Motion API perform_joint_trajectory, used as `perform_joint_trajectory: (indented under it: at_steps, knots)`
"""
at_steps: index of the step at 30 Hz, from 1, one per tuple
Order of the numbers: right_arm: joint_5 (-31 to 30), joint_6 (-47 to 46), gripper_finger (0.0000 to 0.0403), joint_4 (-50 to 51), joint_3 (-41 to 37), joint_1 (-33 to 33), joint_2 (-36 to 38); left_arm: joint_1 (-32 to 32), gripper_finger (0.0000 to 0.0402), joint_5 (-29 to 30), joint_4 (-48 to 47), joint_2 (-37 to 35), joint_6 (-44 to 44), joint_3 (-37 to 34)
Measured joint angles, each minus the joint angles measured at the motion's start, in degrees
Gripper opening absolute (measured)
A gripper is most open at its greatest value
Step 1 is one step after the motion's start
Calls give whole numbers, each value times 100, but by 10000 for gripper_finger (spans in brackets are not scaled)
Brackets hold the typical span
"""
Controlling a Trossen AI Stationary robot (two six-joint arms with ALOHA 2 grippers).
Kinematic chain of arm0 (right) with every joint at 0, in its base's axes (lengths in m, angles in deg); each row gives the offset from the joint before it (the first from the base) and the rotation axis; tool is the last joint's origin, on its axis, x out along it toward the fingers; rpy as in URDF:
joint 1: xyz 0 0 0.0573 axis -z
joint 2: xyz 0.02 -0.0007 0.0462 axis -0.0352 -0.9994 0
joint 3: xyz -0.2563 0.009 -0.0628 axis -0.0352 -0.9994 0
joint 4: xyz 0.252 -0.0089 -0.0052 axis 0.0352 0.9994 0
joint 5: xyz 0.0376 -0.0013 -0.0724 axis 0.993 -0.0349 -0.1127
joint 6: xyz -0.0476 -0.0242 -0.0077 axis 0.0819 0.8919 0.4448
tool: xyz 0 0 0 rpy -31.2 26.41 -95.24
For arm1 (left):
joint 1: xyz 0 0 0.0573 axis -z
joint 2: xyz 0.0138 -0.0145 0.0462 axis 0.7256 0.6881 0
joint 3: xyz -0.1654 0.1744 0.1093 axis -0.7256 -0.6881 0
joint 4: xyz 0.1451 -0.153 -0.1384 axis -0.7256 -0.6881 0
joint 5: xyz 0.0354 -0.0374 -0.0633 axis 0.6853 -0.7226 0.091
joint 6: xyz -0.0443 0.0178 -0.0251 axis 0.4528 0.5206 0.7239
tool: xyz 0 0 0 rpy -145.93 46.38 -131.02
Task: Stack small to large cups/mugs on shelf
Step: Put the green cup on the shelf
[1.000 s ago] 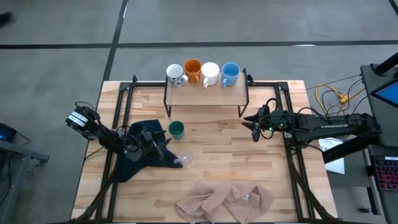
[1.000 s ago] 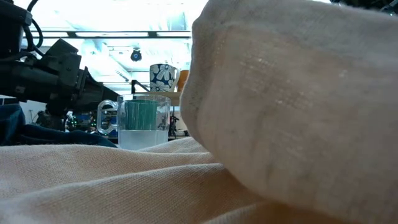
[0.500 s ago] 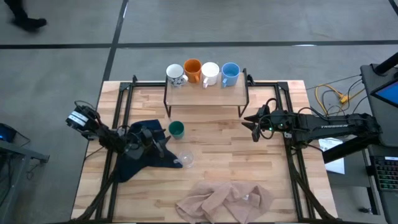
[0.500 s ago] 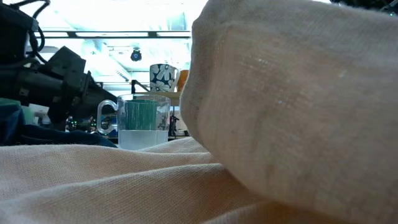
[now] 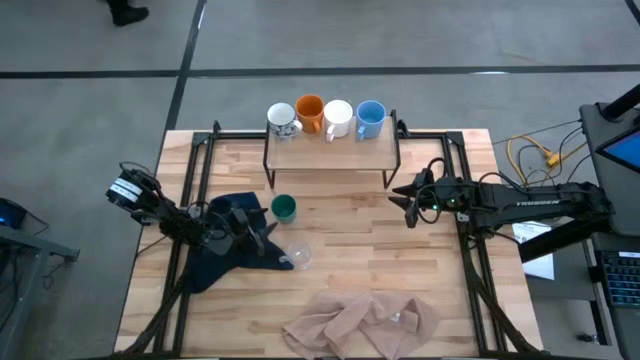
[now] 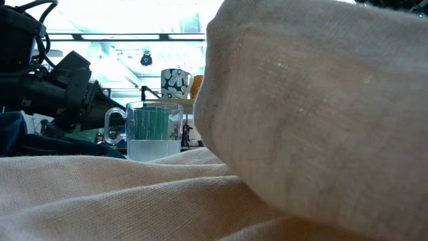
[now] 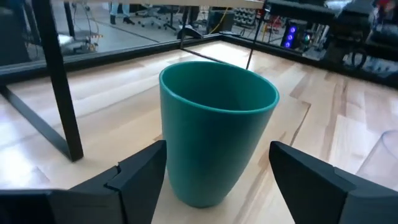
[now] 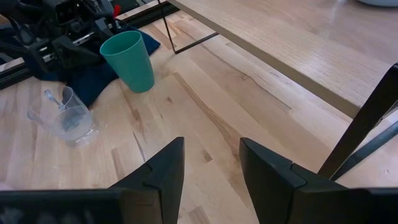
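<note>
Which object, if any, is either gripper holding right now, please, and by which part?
Nothing is held. The left gripper stands open just short of the dark green plastic cup without touching it; the right gripper is open and empty near the small wooden shelf.

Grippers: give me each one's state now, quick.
Left gripper: open, fingers just short of the green cup, not gripping.
Right gripper: open, empty, near the shelf.

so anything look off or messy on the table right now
Nothing is spilled or tipped. Two crumpled cloths lie on the tabletop: the dark blue cloth under the left arm, and the beige cloth bunched at the front edge, blocking most of the low view.
</note>
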Motion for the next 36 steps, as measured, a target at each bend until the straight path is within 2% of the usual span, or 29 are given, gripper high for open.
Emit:
perform_joint_trajectory:
  at_steps: [12,36]
  knots:
    - [0,-44,148,-1,0,-1,-1,-149,280,-2,-35,0,-874,36]
    - [0,-44,148,-2,0,-1,-1,-437,280,-359,-22,0,-839,178]
